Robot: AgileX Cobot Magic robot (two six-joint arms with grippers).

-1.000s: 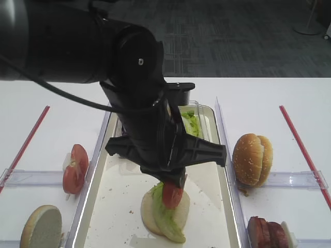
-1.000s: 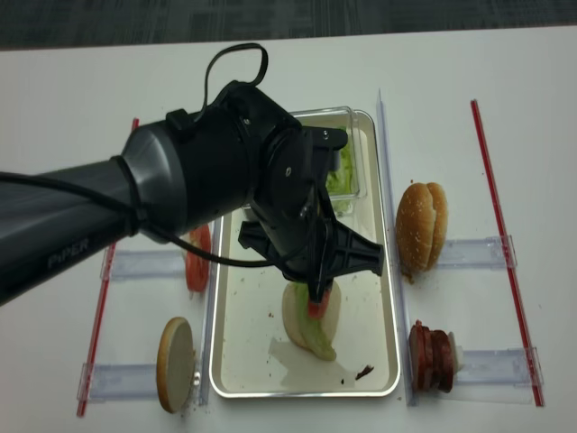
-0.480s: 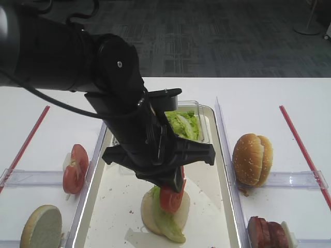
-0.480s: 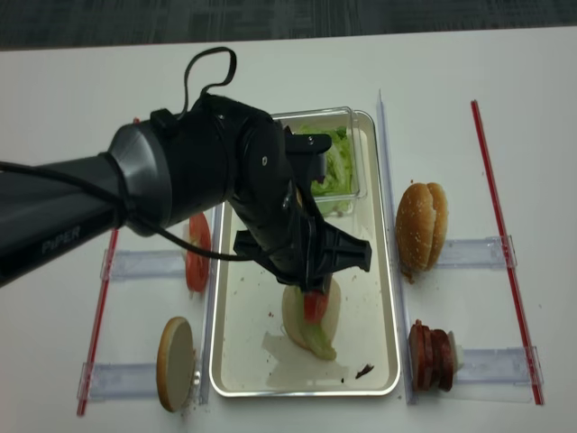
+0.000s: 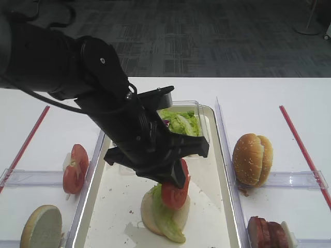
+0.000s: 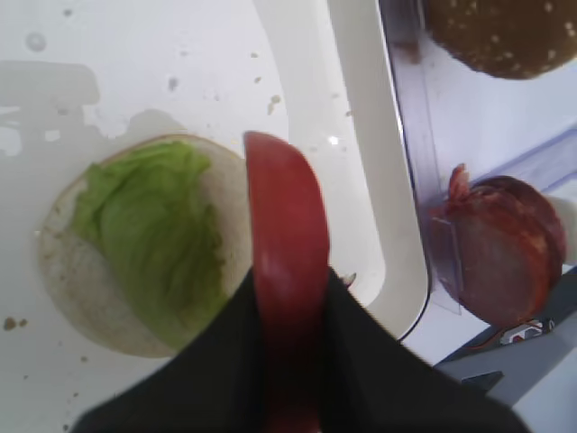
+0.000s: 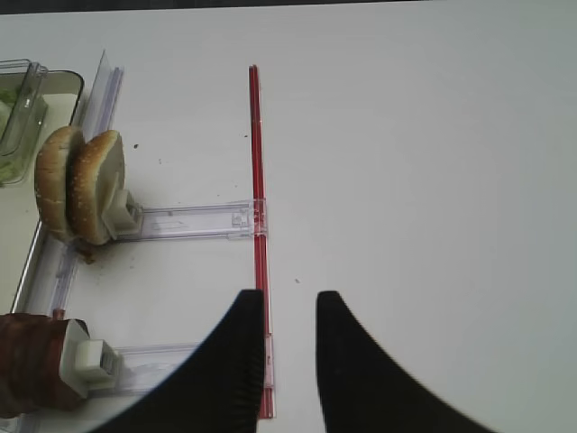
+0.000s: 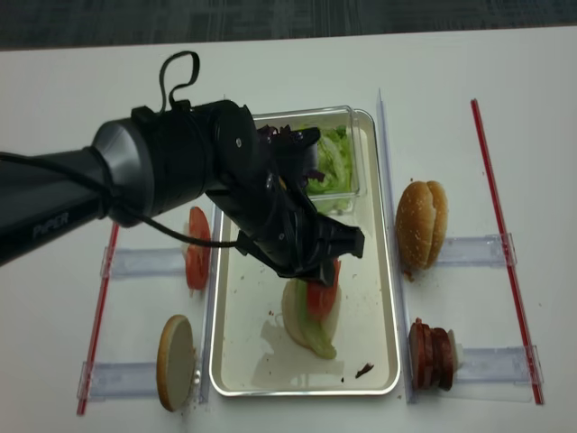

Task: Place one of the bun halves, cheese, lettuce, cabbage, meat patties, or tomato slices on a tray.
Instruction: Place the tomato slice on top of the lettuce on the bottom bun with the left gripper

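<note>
**Tomato slice held on edge over the dressed bun**

Left gripper (image 6: 288, 361) pinches one tomato slice (image 6: 287, 271), standing on edge, just above the lettuce leaf (image 6: 158, 234) on the bottom bun half (image 6: 63, 280) inside the tray (image 8: 388, 271) — release point directly below; right gripper (image 7: 287, 361), slightly parted and empty, sits well apart. Count: tomato slices in rack (image 5: 75, 168) — apparently two; sesame buns (image 5: 252, 159), two; meat patties (image 8: 431, 354), about three.
</note>
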